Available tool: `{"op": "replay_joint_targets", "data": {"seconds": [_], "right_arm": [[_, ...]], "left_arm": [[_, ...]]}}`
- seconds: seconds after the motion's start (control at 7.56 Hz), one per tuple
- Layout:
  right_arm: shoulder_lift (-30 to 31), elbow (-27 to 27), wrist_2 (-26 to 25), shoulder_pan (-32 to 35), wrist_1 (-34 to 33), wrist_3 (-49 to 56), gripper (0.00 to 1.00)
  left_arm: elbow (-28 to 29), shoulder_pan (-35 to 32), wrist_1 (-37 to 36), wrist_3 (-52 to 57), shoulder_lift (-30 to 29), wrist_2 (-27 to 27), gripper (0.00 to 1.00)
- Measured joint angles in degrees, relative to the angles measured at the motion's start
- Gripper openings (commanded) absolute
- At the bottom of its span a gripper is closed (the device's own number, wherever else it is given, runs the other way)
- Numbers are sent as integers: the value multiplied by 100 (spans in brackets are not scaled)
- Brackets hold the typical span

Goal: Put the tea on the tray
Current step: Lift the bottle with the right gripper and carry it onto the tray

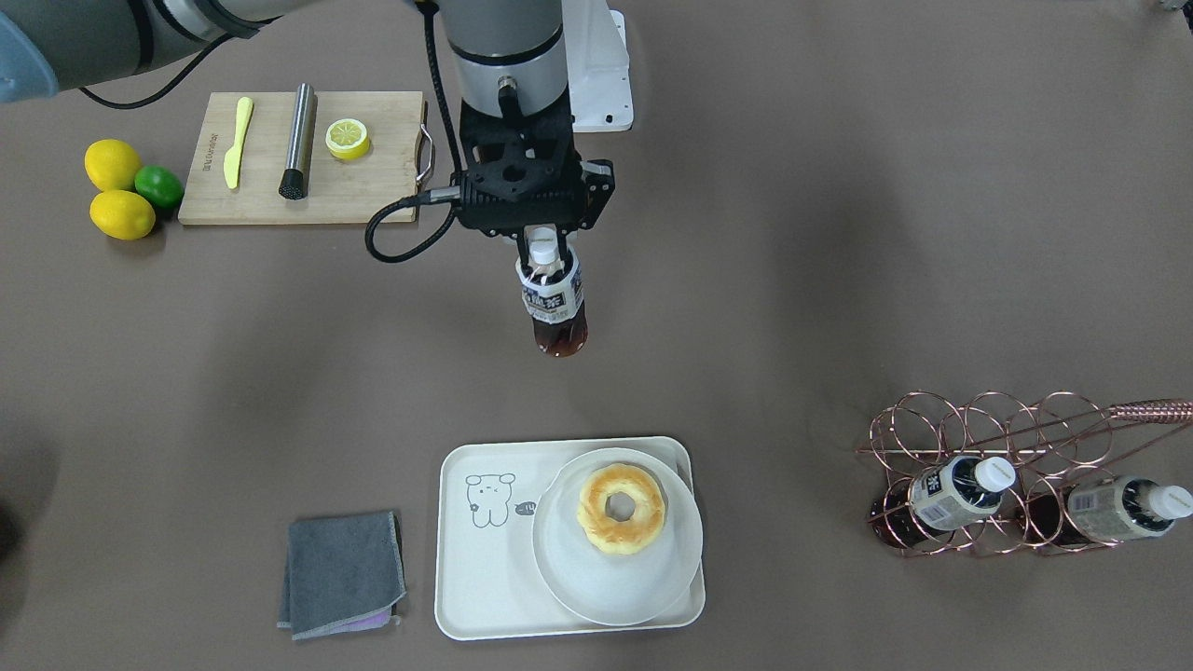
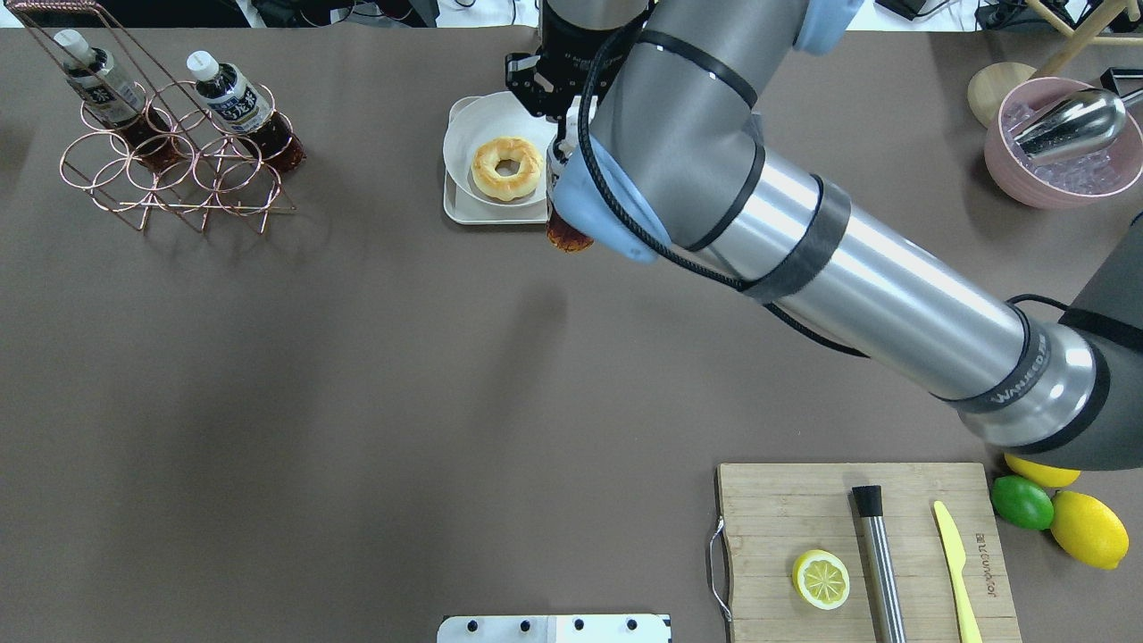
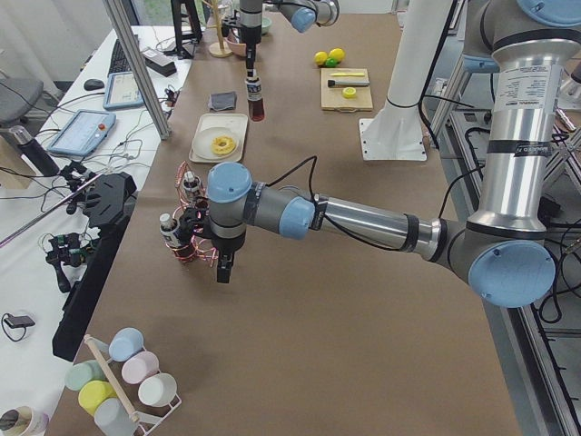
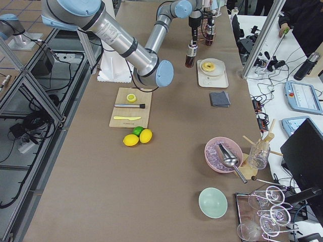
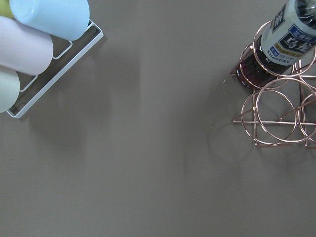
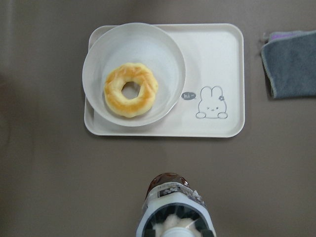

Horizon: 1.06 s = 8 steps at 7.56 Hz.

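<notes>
My right gripper (image 1: pixel 545 253) is shut on the neck of the tea (image 1: pixel 554 303), a small bottle of dark brown tea with a white cap and a navy-and-white label. It hangs upright above the brown table, apart from the tray (image 1: pixel 475 578). In the right wrist view the tea (image 6: pixel 172 200) is below the tray (image 6: pixel 222 59), outside its near rim. The cream tray has a cartoon rabbit and holds a white plate (image 1: pixel 606 587) with a doughnut (image 1: pixel 621 508). My left gripper (image 3: pixel 222 268) is near the wire rack; I cannot tell if it is open.
A copper wire rack (image 1: pixel 1025 438) with two more bottles stands at the table's left end. A folded grey cloth (image 1: pixel 343 573) lies beside the tray. A wooden cutting board (image 1: pixel 373 186) with knife, muddler and lemon half, plus lemons and a lime (image 1: pixel 158 184), sits near the robot.
</notes>
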<state>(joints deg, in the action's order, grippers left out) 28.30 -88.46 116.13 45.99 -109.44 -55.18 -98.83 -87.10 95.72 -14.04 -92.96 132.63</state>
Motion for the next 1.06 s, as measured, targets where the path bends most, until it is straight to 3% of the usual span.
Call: {"op": "replay_joint_targets", "data": {"seconds": [0.26, 0.53, 0.79, 1.06], "right_arm": [[-321, 1066, 275, 569, 293, 656, 0], [-400, 2059, 402, 909, 1128, 928, 0], [-415, 2621, 420, 1023, 1569, 1100, 0], [-420, 2824, 397, 985, 1817, 1096, 0]], "left_arm": [[38, 0, 0, -10, -85, 0, 98], [146, 7, 3, -11, -213, 0, 98], [325, 8, 5, -11, -416, 0, 98], [581, 9, 8, -11, -681, 0, 98]]}}
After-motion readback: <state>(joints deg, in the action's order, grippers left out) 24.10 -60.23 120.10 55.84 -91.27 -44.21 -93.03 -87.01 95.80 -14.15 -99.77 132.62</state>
